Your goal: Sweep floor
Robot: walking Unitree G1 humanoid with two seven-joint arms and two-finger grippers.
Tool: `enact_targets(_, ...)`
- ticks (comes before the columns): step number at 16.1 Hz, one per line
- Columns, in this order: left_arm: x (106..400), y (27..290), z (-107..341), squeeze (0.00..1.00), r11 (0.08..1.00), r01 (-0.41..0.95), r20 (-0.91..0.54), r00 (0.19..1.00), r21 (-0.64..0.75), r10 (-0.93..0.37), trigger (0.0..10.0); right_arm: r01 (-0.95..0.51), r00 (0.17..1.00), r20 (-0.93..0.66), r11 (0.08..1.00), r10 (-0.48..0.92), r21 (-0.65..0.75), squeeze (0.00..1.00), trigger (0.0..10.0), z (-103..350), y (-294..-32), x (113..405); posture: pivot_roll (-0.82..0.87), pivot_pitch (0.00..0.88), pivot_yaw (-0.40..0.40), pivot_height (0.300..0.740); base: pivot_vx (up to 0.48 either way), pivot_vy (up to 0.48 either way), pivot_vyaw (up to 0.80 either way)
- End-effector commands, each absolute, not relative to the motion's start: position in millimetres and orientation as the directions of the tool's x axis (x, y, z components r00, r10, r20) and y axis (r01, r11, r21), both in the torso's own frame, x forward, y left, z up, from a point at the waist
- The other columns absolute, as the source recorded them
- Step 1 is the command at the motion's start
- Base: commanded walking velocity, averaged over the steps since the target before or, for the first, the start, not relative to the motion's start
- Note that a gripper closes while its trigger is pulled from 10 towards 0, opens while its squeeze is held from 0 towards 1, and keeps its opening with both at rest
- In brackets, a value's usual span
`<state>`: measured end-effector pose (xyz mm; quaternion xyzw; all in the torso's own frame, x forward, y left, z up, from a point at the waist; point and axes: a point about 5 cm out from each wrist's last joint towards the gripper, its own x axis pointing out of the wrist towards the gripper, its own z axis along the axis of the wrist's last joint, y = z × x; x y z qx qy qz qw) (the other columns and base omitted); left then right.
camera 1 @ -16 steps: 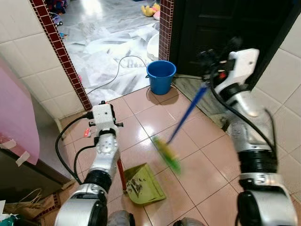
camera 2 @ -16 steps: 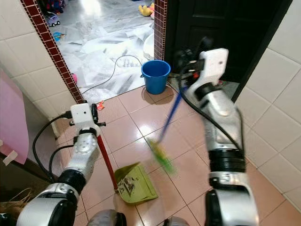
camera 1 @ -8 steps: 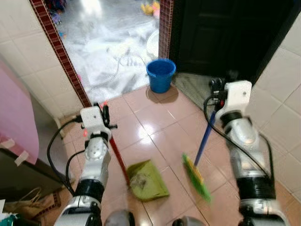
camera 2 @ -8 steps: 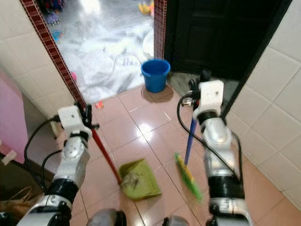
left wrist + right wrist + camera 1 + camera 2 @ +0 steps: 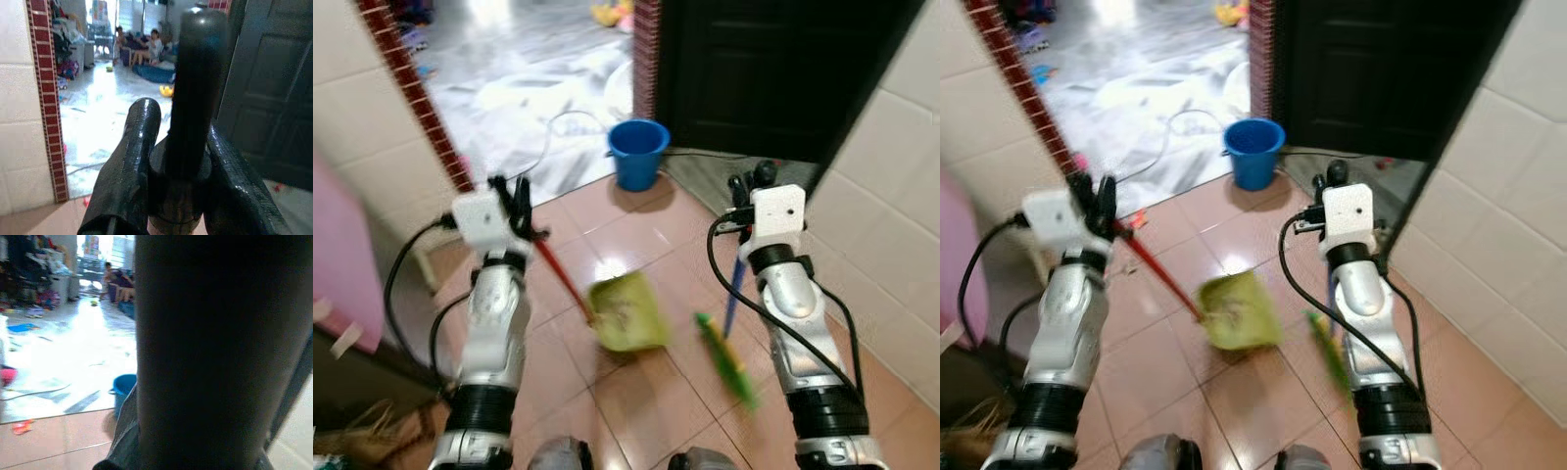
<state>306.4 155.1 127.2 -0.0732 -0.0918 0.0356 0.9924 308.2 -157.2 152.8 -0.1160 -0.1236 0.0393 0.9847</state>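
Above the pink tiled floor [image 5: 636,392] between the two arms hangs the green dustpan [image 5: 625,313], its red handle [image 5: 558,279] clamped in the left gripper [image 5: 178,161]. Just beside it, the green broom head [image 5: 724,360] rests on the tiles; the right gripper [image 5: 744,191] is closed around the blue broomstick [image 5: 733,294]. A blue bucket [image 5: 637,154] stands near the doorway.

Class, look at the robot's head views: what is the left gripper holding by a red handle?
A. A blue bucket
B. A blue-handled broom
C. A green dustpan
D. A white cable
C: the left gripper grips the red handle that runs down to the green dustpan above the floor tiles.
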Motion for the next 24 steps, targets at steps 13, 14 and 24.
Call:
enact_targets(13,331,154,241,0.00,0.963,0.002,0.461,0.878,-0.271,0.128,10.0,-0.060,0.952,0.272,0.960,0.138,-0.275,0.00,10.0,153,-146,313,-0.04,0.000,0.052,0.740,0.373,0.000,-0.22)
enact_targets(14,333,154,252,0.00,0.959,0.009,0.482,0.866,-0.283,0.134,10.0,-0.063,0.952,0.271,0.959,0.141,-0.277,0.00,10.0,153,-145,314,-0.04,0.000,0.049,0.740,0.458,0.000,0.00)
enact_targets(24,340,175,301,0.00,0.931,-0.093,0.549,0.785,-0.354,0.288,10.0,-0.090,0.951,0.255,0.947,0.174,-0.310,0.00,10.0,146,-140,315,-0.05,0.000,0.045,0.740,0.454,0.000,-0.20)
